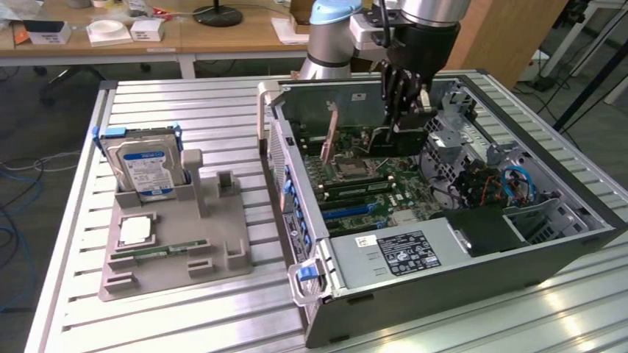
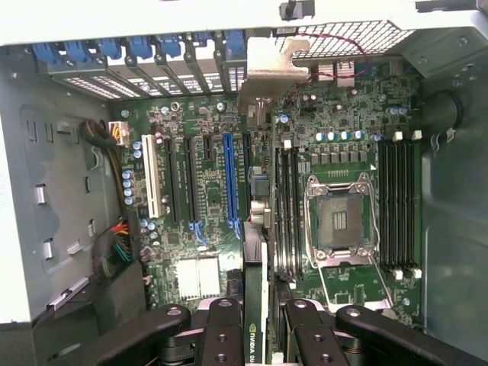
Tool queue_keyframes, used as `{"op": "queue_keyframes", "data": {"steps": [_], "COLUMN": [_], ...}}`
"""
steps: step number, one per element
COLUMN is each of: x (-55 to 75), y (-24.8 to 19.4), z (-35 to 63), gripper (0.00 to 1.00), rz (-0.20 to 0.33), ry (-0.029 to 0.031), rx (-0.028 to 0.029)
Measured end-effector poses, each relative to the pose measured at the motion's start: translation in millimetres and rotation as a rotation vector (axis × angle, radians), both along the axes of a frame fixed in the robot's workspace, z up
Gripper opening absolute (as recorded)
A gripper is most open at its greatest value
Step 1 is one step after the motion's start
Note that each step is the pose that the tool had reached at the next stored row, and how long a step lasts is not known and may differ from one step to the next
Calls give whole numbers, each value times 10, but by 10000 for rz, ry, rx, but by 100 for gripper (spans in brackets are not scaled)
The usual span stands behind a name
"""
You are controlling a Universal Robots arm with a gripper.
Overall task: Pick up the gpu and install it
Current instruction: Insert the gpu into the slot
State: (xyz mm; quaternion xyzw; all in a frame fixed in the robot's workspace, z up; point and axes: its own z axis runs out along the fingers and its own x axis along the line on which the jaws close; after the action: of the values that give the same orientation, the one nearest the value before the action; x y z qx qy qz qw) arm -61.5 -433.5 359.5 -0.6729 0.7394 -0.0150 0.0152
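My gripper (image 1: 398, 126) reaches down into the open computer case (image 1: 549, 257) and is shut on the gpu (image 1: 390, 140), a thin dark card held upright on its edge. Its metal end bracket (image 1: 334, 126) points toward the case's rear wall. In the wrist view the gpu (image 2: 255, 305) runs edge-on between my black fingers (image 2: 221, 328), over the motherboard (image 2: 191, 267). It stands between the long blue slot (image 2: 229, 183) and the memory slots (image 2: 286, 206), with its bracket (image 2: 263, 69) still short of the rear slot openings. Whether its lower edge sits in a slot is hidden.
A grey holder block (image 1: 176, 243) on the slatted table (image 1: 196, 323) at the exterior view's left carries a silver hard drive (image 1: 145, 165), a processor (image 1: 134, 230) and a green memory stick (image 1: 157, 252). Inside the case are the processor socket (image 2: 339, 221), power supply (image 1: 402, 250) and cables (image 1: 510, 184).
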Motion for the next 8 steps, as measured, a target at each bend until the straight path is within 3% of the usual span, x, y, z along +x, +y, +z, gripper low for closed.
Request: {"op": "queue_keyframes", "data": {"steps": [8], "x": [0], "y": [0], "z": [-22], "gripper": [26], "rz": [0], "ry": [0], "rx": [0]}}
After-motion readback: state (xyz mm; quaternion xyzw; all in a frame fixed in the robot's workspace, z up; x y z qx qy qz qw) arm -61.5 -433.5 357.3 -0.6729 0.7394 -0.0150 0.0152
